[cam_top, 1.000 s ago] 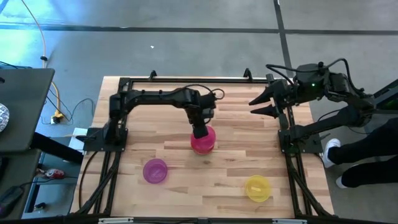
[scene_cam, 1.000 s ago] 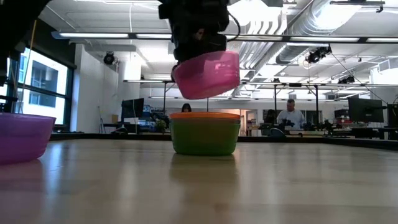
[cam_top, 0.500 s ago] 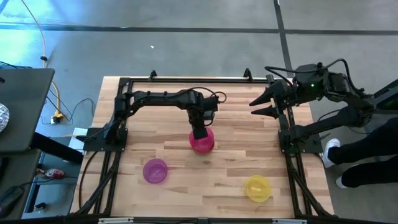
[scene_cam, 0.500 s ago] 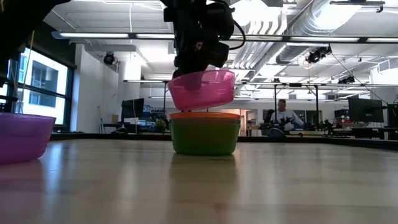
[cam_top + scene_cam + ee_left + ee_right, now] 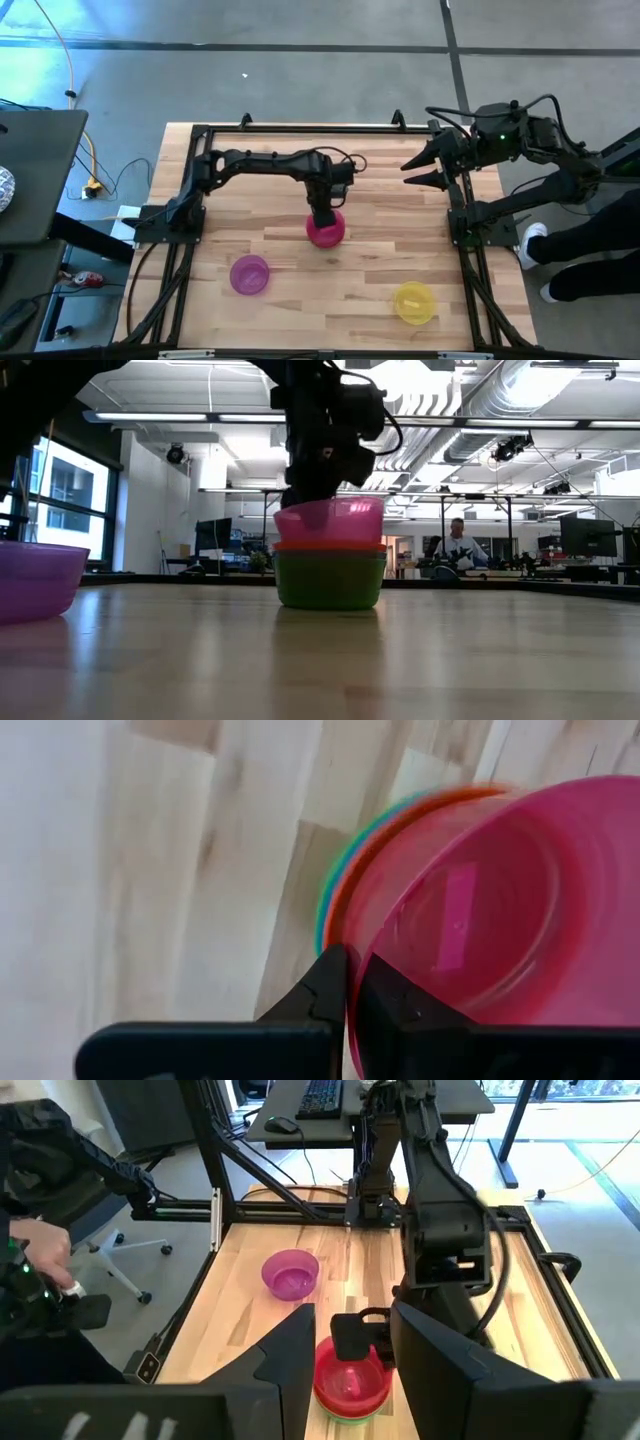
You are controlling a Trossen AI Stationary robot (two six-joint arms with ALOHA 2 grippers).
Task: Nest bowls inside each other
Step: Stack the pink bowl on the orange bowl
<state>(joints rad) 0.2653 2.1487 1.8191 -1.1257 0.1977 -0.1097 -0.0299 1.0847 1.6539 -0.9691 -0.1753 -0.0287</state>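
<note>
A pink bowl [image 5: 329,520] is entering a stack whose outer bowl is green [image 5: 329,580], with an orange-red rim [image 5: 329,545] between them, near the table's middle [image 5: 325,229]. My left gripper [image 5: 322,212] is shut on the pink bowl's far rim. A purple bowl [image 5: 249,274] rests on its base near the left front. A yellow bowl [image 5: 414,302] stands near the right front. My right gripper [image 5: 407,172] hangs open above the table's right far edge. The blue bowl is hidden. My left gripper pinches the pink bowl's rim [image 5: 352,982] with one finger [image 5: 395,1010] inside the bowl and one finger [image 5: 322,988] outside. It comes from above, pointing down. The pink bowl is held slightly tilted, its bottom just entering the stack, its upper wall showing above the orange-red rim.
Bare wood lies between the stack and the purple and yellow bowls. Black frame rails [image 5: 465,240] run along the table's left and right sides. A person's legs [image 5: 590,250] stand past the right edge.
My left gripper has come down with the pink bowl, which hung tilted above the stack a second ago. The bowl has levelled out somewhat but is not yet seated in the stack.
</note>
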